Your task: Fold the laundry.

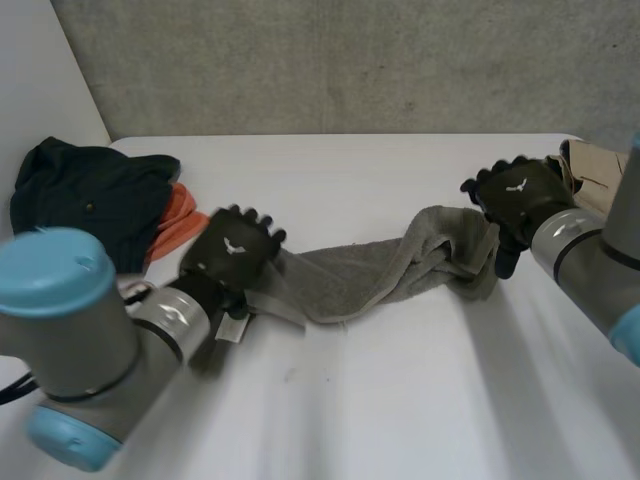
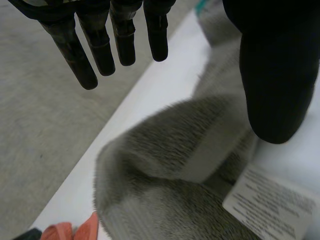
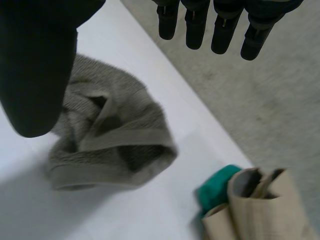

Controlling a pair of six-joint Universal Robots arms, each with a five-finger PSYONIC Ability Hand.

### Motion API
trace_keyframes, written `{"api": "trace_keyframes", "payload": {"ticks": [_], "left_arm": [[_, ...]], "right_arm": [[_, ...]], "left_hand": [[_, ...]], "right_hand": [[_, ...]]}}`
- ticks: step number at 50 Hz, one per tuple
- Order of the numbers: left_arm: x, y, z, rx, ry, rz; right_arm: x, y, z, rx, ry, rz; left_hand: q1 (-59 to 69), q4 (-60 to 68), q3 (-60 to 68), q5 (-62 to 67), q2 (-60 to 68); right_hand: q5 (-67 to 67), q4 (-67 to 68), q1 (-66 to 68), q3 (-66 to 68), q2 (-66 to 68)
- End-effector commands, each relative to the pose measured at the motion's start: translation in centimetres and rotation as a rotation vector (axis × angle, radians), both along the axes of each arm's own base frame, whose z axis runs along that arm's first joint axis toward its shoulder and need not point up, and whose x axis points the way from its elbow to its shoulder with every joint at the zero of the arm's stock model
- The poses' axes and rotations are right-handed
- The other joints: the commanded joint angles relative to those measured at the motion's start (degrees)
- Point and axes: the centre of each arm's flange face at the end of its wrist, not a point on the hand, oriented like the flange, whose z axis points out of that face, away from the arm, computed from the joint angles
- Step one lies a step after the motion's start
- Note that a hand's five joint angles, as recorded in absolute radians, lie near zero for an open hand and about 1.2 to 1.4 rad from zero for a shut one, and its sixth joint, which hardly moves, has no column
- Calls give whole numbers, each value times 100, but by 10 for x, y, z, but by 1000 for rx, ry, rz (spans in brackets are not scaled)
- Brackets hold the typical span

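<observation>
A grey towel [image 1: 380,270] lies bunched in a long twisted strip across the middle of the white table [image 1: 400,400]. My left hand [image 1: 235,245] hovers over the strip's left end, fingers straight and thumb apart, holding nothing. In the left wrist view the towel [image 2: 165,165] and its white label [image 2: 270,200] lie below the open left hand [image 2: 275,75]. Over the towel's right end my right hand [image 1: 515,190] is open too. The right wrist view has the crumpled towel end [image 3: 110,135] lying free under the right hand [image 3: 35,65].
A dark garment [image 1: 85,195] and an orange cloth [image 1: 180,220] are heaped at the table's left. A folded beige cloth [image 1: 590,170] sits at the right edge, with a teal item [image 3: 217,192] beside it. The table's far edge runs close behind the towel.
</observation>
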Motion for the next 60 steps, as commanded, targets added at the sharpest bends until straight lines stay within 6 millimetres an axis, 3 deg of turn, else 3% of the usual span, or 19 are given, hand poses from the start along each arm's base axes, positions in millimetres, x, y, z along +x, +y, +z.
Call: {"api": "trace_keyframes", "payload": {"ticks": [1,5,13,19,26,28,29,30,33,35,39,40,42,45,49,50,52,55,60], "left_arm": [[-15,-9,-36,-33,-129,-35],[-17,-14,-41,-28,-130,-30],[-20,-22,-31,-63,-98,-26],[-20,-27,-8,-85,-21,-2],[-9,-40,25,-71,129,54],[-6,-43,29,-50,154,69],[-4,-43,31,-44,161,73],[-3,-43,33,-37,167,77],[2,-47,46,-21,197,98],[7,-52,57,-18,225,118],[22,-60,87,-35,301,164],[26,-62,93,-37,317,176],[39,-66,110,-39,375,209],[51,-68,120,-23,422,237],[58,-67,117,48,449,227],[58,-63,111,90,446,213],[57,-59,104,137,438,199],[54,-51,95,189,426,181],[49,-47,101,185,449,161]], "right_arm": [[14,-27,-42,102,-125,4],[23,-48,-63,47,-153,11],[35,-85,-85,-88,-198,23],[40,-102,-104,-94,-200,22],[38,-108,-99,-111,-205,16],[38,-108,-96,-117,-208,16],[38,-109,-94,-118,-211,14],[38,-109,-93,-120,-210,15],[37,-110,-90,-130,-210,7],[36,-111,-84,-139,-211,3],[18,-113,-41,-200,-215,-32],[6,-112,-19,-221,-199,-44],[-5,-108,-3,-221,-169,-57],[-20,-92,31,-225,-90,-42],[-26,-70,52,-201,-20,-2],[-24,-66,51,-182,-18,7],[-24,-58,40,-108,-28,5],[-26,-54,28,-45,-79,-27],[-22,-52,-6,105,-306,-114]], "left_hand": [[460,470,490,447,489],[1484,1494,1514,1471,1512],[6054,6064,6084,6041,6083],[6059,6070,6090,6046,6088],[6059,6070,6090,6046,6088],[6059,6070,6090,6046,6088],[6059,6070,6090,6046,6088],[6059,6070,6090,6046,6088],[6059,6070,6090,6046,6088],[6059,6070,6090,6046,6088],[6059,6070,6090,6046,6088],[6059,6070,6090,6046,6088],[6059,6070,6090,6046,6088],[6059,6070,6090,6046,6088],[6059,6070,6090,6046,6088],[6059,6070,6090,6046,6088],[6059,6070,6090,6046,6088],[6059,6070,6090,6046,6088],[6059,6070,6090,6046,6088]], "right_hand": [[429,489,502,488,540],[1166,1227,1239,1225,1277],[2885,2946,2958,2944,2996],[3172,3232,3245,3231,3283],[3255,3315,3328,3314,3366],[4360,4421,4433,4419,4471],[6115,6175,6188,6174,6226],[6626,6687,6699,6685,6737],[6631,6692,6704,6690,6742],[6631,6692,6704,6690,6742],[6631,6692,6704,6690,6742],[6631,6692,6704,6690,6742],[6631,6692,6704,6690,6742],[6631,6692,6704,6690,6742],[6631,6692,6704,6690,6742],[6371,6431,6444,6430,6482],[2505,2566,2578,2564,2616],[1559,1620,1632,1619,1670],[330,390,403,389,441]]}}
